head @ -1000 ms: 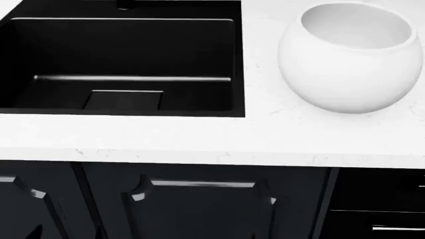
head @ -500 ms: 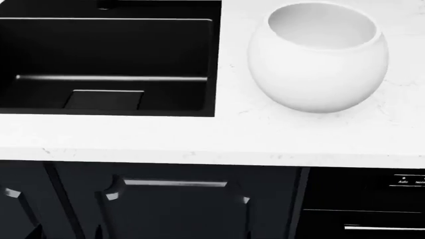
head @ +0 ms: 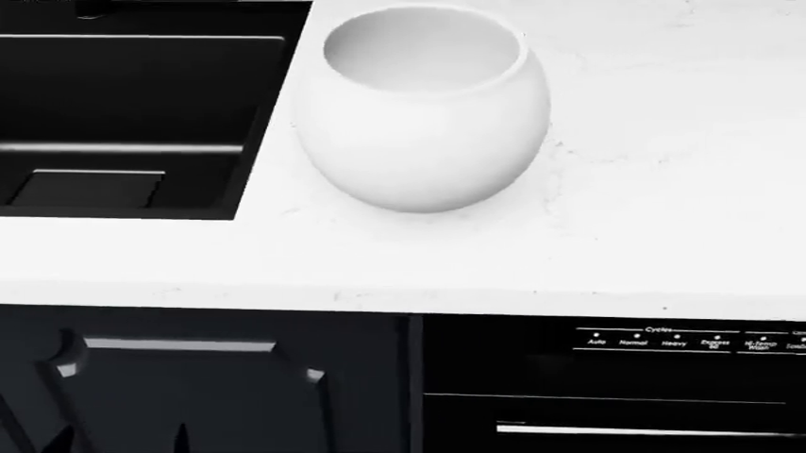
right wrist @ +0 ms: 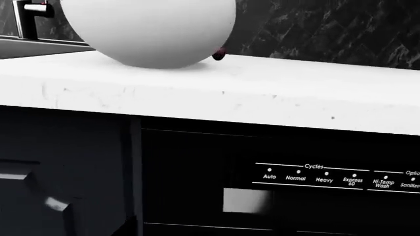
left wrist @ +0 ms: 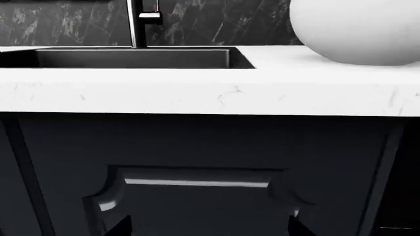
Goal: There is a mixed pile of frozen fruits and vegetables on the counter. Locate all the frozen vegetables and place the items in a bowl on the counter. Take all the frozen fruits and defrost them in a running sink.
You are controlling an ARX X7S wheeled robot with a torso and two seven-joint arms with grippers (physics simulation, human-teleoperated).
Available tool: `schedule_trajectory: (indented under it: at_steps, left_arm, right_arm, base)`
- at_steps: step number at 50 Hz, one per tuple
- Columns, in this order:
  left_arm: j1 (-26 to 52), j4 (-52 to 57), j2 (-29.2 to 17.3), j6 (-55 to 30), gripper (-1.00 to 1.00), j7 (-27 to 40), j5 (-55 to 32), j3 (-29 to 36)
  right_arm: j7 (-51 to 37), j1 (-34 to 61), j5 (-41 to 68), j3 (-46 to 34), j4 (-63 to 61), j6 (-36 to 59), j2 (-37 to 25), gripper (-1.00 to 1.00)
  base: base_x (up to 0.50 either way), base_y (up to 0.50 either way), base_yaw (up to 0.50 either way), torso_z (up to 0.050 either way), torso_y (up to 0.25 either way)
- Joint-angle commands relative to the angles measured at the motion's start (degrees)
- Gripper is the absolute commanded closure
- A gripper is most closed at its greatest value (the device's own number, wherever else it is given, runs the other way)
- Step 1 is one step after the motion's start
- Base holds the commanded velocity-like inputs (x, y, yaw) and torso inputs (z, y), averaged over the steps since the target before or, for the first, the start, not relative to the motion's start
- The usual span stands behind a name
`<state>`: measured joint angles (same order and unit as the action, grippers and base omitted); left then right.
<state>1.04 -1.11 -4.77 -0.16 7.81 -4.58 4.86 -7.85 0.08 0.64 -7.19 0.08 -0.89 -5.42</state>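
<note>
The big white bowl (head: 422, 109) stands upright and empty on the marble counter (head: 629, 217), just beside the black sink (head: 126, 123); a dark red cherry (right wrist: 219, 55) peeks from behind it.

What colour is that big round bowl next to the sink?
Glossy white, inside and out; the bowl shows best in the head view.

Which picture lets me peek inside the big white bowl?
The head view: it looks down into the bowl, so you see the rim and the empty inside. The left wrist view shows only part of its side, and the right wrist view shows its round underside from counter height.
</note>
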Motion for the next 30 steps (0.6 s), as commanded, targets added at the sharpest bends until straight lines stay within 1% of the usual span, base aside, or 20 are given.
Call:
schedule_trajectory:
  at_steps: [1,7,23,29,30]
  left_arm:
    - [-0.4,0.7,-1.0,2.1,-1.0,1.0,-0.1,0.9]
    - [-1.6,0.3,-1.9,3.7,-1.0,1.2,-0.9,0.6]
    - [-1.2,-0.1,-2.5,4.0,-1.0,1.8,-1.2,1.9]
    - [0.4,-1.0,-2.3,3.1,-1.0,2.6,-0.1,3.2]
    - [-0.3,1.0,-2.8,1.9,-1.0,2.6,-0.4,3.1]
  right_arm:
    - [-1.3,0.0,-0.9,-1.5,-0.6,-0.1,-0.9,-1.0]
    - [-1.6,-0.3,-0.7,-1.9,-0.9,-1.3,-1.3,-1.0]
    - [-2.7,0.0,-0.7,-3.1,-0.5,-1.2,-2.0,-1.0]
    - [-2.8,0.2,0.3,-3.0,-0.3,-1.3,-2.2,-1.0]
    - [-2.8,0.1,0.5,-3.0,-0.3,-1.2,-2.2,-1.0]
  base:
    - [0.0,-0.5,0.0,0.05,0.0]
    - [0.03,-0.44,0.0,0.05,0.0]
    - [0.0,0.0,0.0,0.05,0.0]
    - [0.0,0.0,0.0,0.05,0.0]
    - [0.0,0.0,0.0,0.05,0.0]
